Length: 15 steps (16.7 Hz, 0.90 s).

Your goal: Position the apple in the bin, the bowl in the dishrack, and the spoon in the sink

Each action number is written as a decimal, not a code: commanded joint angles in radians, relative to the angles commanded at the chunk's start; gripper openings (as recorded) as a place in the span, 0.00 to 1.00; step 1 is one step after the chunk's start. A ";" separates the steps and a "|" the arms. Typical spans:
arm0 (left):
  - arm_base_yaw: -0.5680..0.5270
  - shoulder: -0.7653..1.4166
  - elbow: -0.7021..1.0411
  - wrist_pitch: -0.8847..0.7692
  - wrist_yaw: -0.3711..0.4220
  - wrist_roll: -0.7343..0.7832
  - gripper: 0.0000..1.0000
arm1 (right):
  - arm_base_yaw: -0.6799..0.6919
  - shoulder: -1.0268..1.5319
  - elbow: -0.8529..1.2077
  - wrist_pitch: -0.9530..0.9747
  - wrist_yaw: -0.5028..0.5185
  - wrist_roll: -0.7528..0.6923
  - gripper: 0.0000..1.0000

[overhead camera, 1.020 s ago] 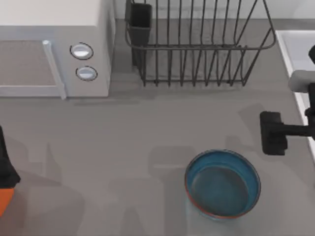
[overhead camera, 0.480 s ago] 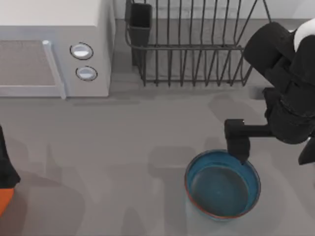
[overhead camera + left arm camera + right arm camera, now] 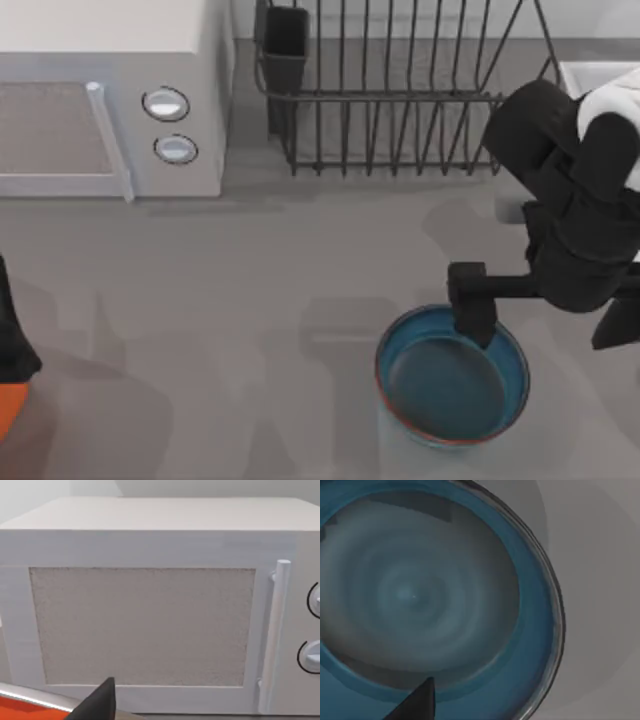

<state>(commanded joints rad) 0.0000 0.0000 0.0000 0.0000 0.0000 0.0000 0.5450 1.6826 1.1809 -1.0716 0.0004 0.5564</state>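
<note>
R end effector [image 3: 472, 308] over bowl [image 3: 450, 385] far rim.

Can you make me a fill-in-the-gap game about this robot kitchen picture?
1. The right gripper is over the rim of the teal ____.
2. The bowl sits on the table, not yet in the dark wire ____.
3. The white microwave has ____ round knobs.
4. The left arm is at the top view's ____ edge.

Missing words: bowl; dishrack; two; left
</note>
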 joint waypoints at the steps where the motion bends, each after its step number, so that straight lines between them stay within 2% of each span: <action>1: 0.000 0.000 0.000 0.000 0.000 0.000 1.00 | 0.001 0.017 -0.032 0.054 0.000 0.001 1.00; 6: 0.000 0.000 0.000 0.000 0.000 0.000 1.00 | 0.004 0.088 -0.172 0.266 0.000 0.006 1.00; 11: 0.000 0.000 0.000 0.000 0.000 0.000 1.00 | 0.005 0.095 -0.185 0.282 0.000 0.007 1.00; 15: 0.000 0.000 0.000 0.000 0.000 0.000 1.00 | 0.005 0.095 -0.185 0.282 0.000 0.007 0.70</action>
<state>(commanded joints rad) 0.0000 0.0000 0.0000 0.0000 0.0000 0.0000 0.5503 1.7776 0.9962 -0.7896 0.0006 0.5636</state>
